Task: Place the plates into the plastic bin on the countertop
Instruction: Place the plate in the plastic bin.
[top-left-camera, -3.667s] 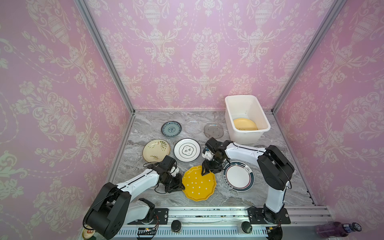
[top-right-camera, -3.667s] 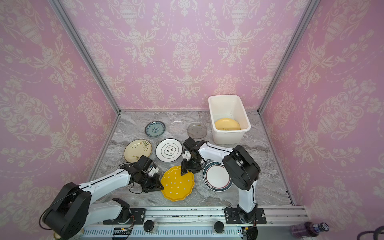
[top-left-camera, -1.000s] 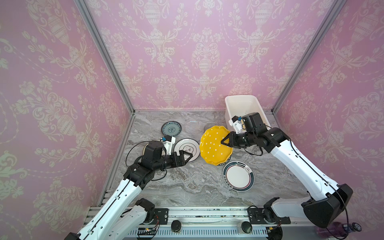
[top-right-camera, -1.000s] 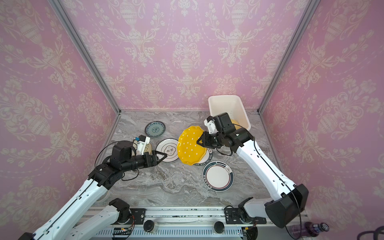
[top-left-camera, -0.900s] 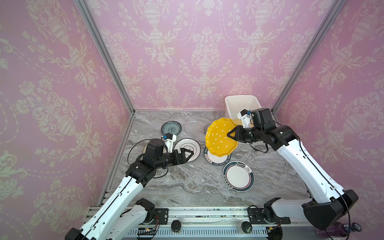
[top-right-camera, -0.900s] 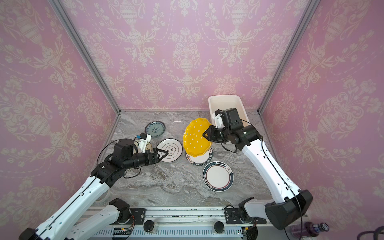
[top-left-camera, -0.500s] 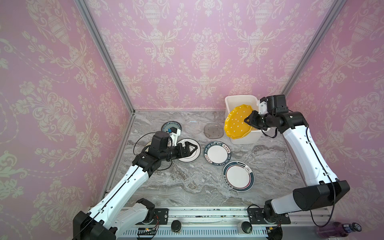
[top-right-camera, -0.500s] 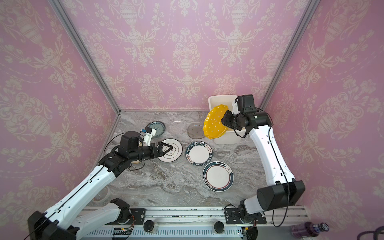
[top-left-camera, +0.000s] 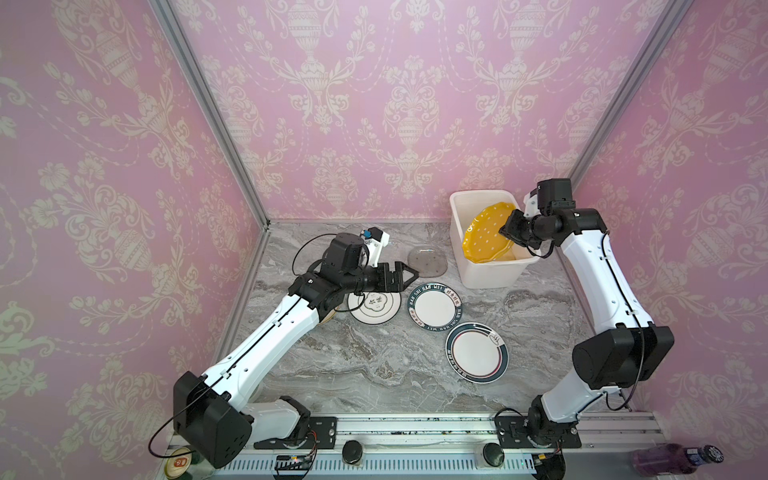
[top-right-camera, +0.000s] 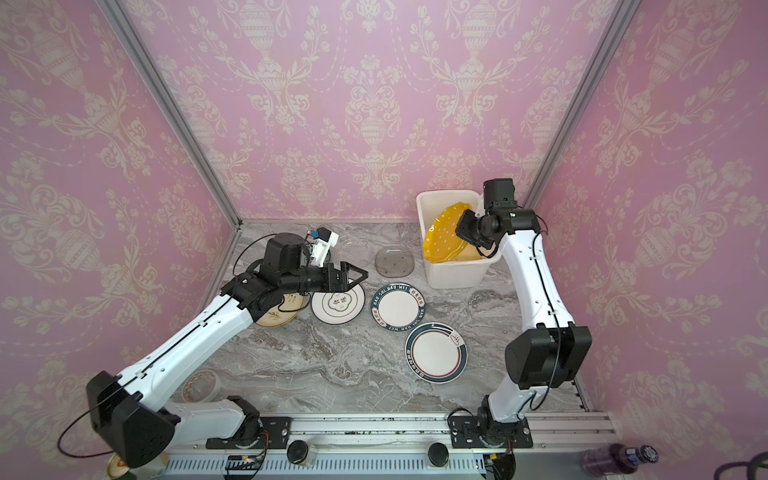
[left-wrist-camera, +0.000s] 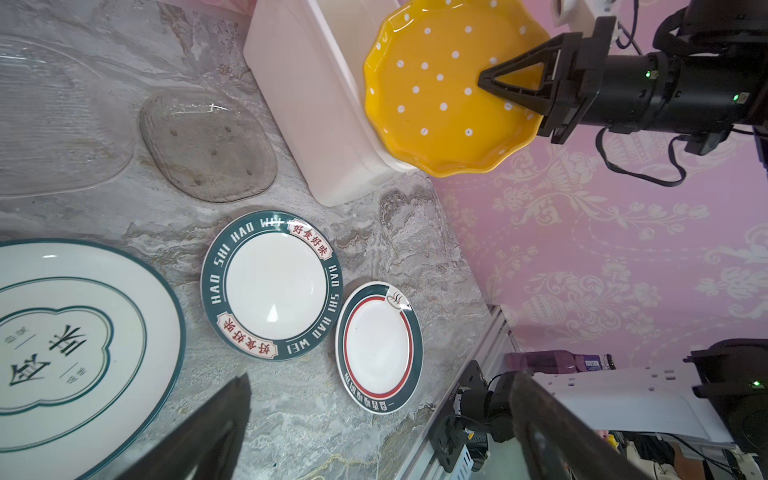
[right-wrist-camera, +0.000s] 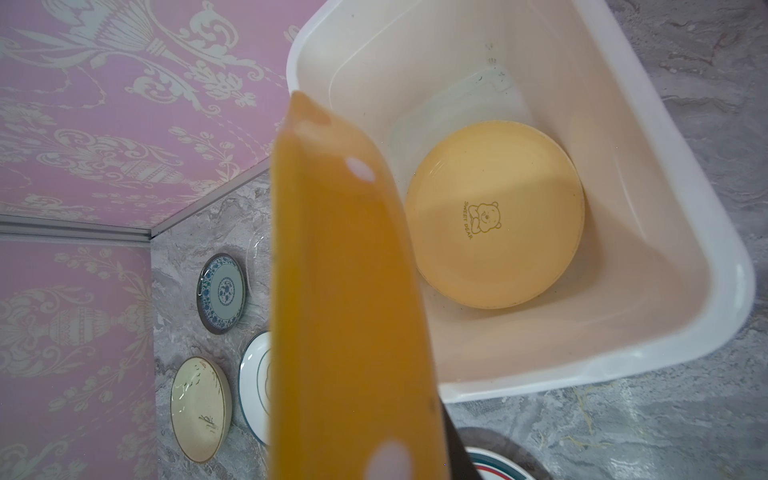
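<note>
One pale yellow plate (right-wrist-camera: 494, 216) lies flat in the plastic bin (top-left-camera: 490, 274) beneath my right claw (top-left-camera: 509, 230), which pinches the orange dotted plate (top-left-camera: 484, 232) tilted over the opening, not yet let go; my left claw (top-left-camera: 409, 276) hangs spread and empty near a dark-rimmed plate (top-left-camera: 371, 305), one of seven left on the counter (top-left-camera: 374, 365).

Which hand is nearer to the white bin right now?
Right. The right hand holds the orange dotted plate tilted over the bin. The left hand hangs open near the smoky glass plate, apart from the bin.
</note>
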